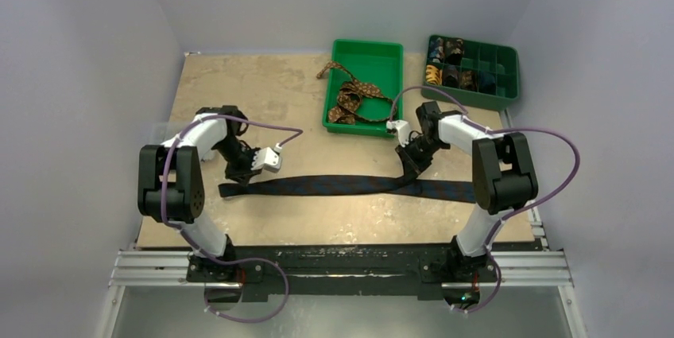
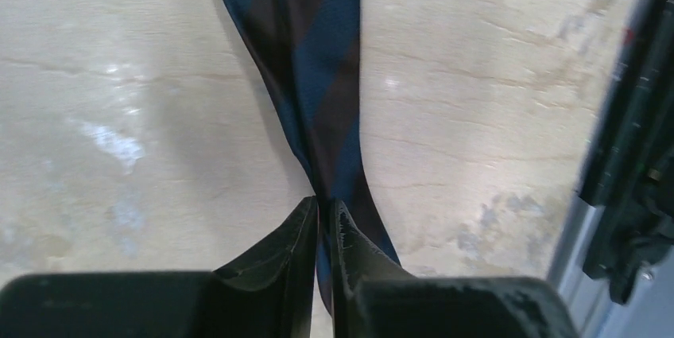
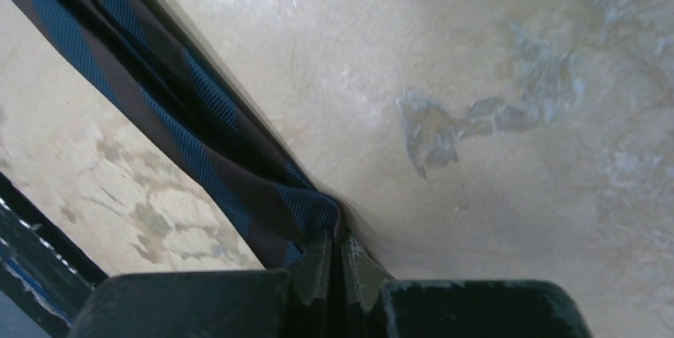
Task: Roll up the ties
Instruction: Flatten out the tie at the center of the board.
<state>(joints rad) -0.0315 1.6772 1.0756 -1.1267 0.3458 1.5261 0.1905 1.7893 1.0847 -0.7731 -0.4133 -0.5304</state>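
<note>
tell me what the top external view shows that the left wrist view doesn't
Top external only: the whole striped tie, the right gripper pinching it, a brown tie in the green tray, a divided bin of rolled ties. Left wrist only: the blue and brown stripes up close. Both: the left gripper shut on the tie, and the table.

Navy-and-brown striped tie [image 1: 350, 185], brown tan-patterned tie [image 1: 350, 98] — green tray [image 1: 381, 64], mottled beige table [image 1: 262, 83]
</note>
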